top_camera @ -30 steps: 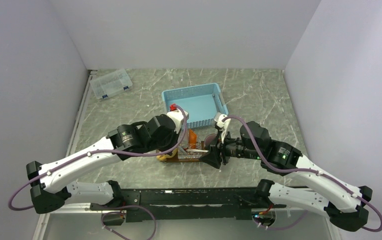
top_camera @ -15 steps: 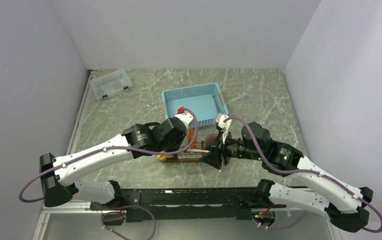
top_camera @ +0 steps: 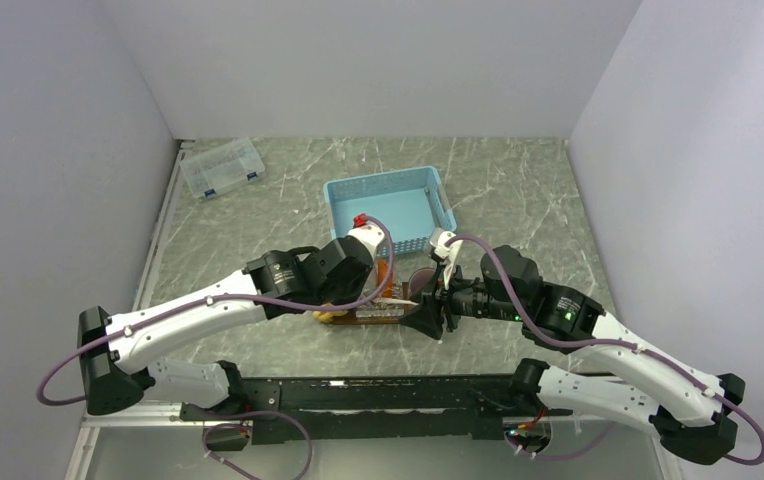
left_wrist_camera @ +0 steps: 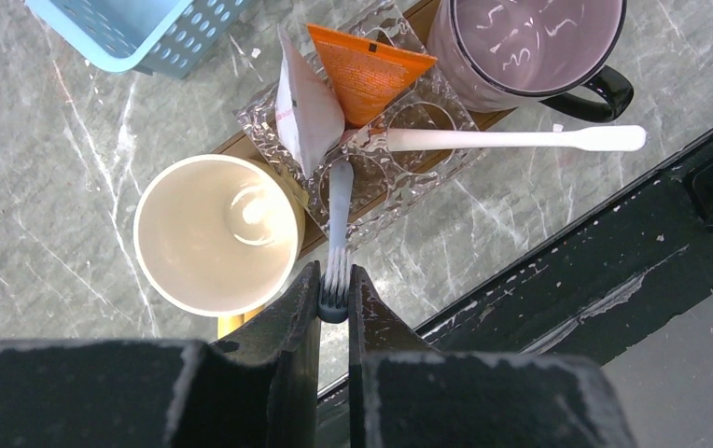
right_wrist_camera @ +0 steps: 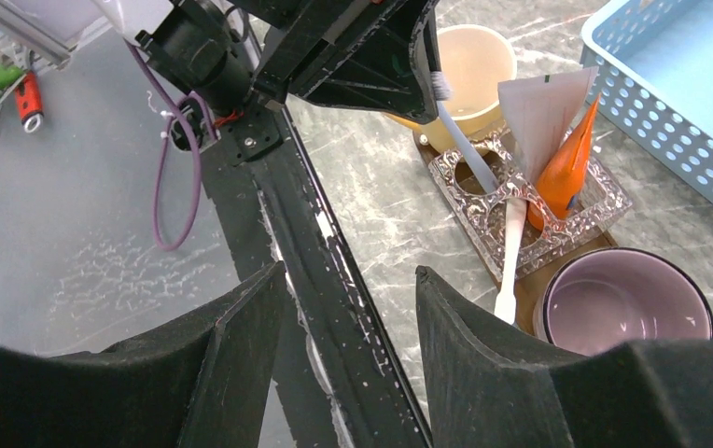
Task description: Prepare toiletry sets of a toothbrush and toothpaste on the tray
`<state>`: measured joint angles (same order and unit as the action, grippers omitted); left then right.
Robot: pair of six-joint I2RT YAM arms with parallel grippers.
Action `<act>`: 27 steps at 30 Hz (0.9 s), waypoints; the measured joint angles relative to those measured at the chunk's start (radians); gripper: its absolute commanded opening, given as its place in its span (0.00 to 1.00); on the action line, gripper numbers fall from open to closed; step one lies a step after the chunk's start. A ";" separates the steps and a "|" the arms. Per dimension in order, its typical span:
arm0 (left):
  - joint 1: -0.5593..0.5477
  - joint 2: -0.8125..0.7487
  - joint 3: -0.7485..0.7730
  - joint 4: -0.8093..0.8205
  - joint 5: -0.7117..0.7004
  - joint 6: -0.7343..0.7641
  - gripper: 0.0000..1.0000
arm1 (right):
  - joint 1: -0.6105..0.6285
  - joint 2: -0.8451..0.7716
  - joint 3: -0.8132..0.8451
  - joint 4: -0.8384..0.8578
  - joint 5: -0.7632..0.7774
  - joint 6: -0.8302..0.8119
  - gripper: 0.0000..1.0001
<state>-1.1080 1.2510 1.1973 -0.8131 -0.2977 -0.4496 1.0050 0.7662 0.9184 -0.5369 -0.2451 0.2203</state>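
My left gripper (left_wrist_camera: 334,291) is shut on the bristle head of a grey-blue toothbrush (left_wrist_camera: 338,210), whose handle stands in a hole of the clear square holder (left_wrist_camera: 399,159). The white toothbrush (left_wrist_camera: 511,140) lies slanted, one end in the holder and the other past the tray's edge. An orange toothpaste tube (left_wrist_camera: 367,65) and a white tube (left_wrist_camera: 301,117) stand in the holder. The holder sits on the dark brown tray (left_wrist_camera: 241,145) between a cream mug (left_wrist_camera: 217,233) and a purple mug (left_wrist_camera: 525,42). My right gripper (right_wrist_camera: 348,280) is open and empty, near the tray's purple-mug end (right_wrist_camera: 595,252).
A light-blue mesh basket (top_camera: 390,208) stands just behind the tray. A clear plastic box (top_camera: 222,166) lies at the far left. The black rail (left_wrist_camera: 614,224) at the table's near edge runs close in front of the tray.
My left arm shifted and lowered its gripper a little a second ago, then held still. My right arm has barely moved.
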 measured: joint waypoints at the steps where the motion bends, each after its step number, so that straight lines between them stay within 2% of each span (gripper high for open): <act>1: 0.000 -0.003 -0.006 0.002 0.000 -0.002 0.00 | 0.000 0.000 -0.002 0.000 0.000 0.000 0.55; 18: -0.016 -0.028 -0.048 0.046 -0.015 -0.038 0.00 | 0.000 0.000 -0.011 0.008 0.000 0.000 0.56; 27: -0.024 -0.028 -0.048 0.045 -0.023 -0.039 0.18 | 0.000 0.003 -0.011 0.010 -0.003 0.001 0.56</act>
<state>-1.1320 1.2232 1.1492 -0.7685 -0.3206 -0.4881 1.0050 0.7689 0.9073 -0.5274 -0.2485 0.2211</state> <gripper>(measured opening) 0.157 0.556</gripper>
